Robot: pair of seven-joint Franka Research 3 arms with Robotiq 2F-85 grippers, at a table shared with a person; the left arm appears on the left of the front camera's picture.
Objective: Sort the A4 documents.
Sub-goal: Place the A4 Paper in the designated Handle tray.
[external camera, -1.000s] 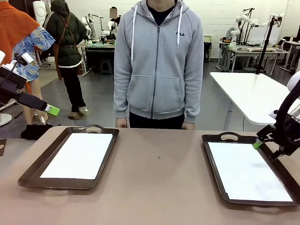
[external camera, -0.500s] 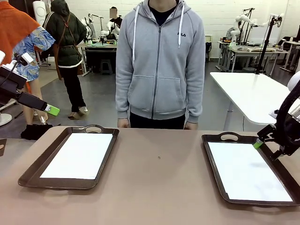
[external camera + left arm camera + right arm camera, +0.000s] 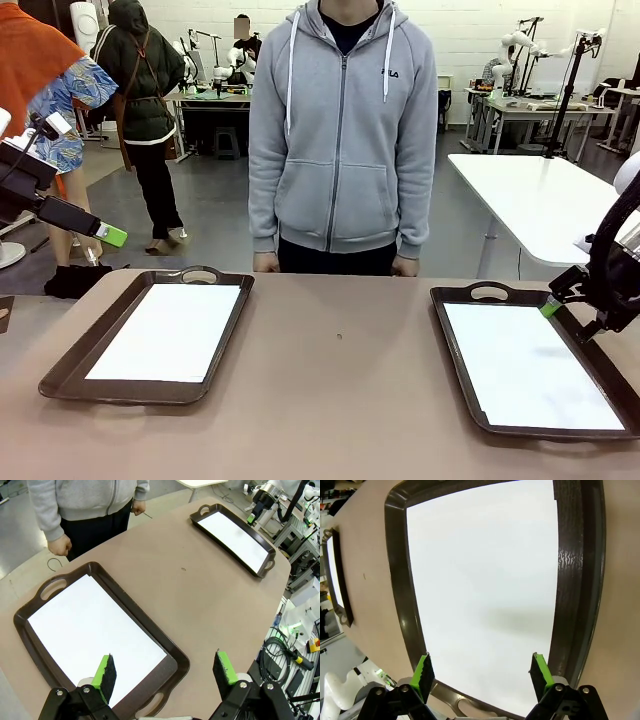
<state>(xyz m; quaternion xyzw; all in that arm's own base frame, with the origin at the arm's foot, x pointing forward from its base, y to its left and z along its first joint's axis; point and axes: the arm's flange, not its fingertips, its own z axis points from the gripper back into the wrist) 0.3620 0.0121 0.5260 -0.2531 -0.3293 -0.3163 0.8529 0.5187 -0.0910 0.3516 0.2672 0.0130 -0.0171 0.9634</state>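
Nothing moved; left claw (image 3: 165,675), right claw (image 3: 482,675) hover open.

You have two dark brown trays on the table (image 3: 340,400): the left tray (image 3: 70,372) and the right tray (image 3: 452,340), well apart. A person in a grey hoodie (image 3: 343,130) stands at the far edge.

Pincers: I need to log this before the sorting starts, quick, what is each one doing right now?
Left pincer: open, holding nothing.
Right pincer: open, holding nothing.
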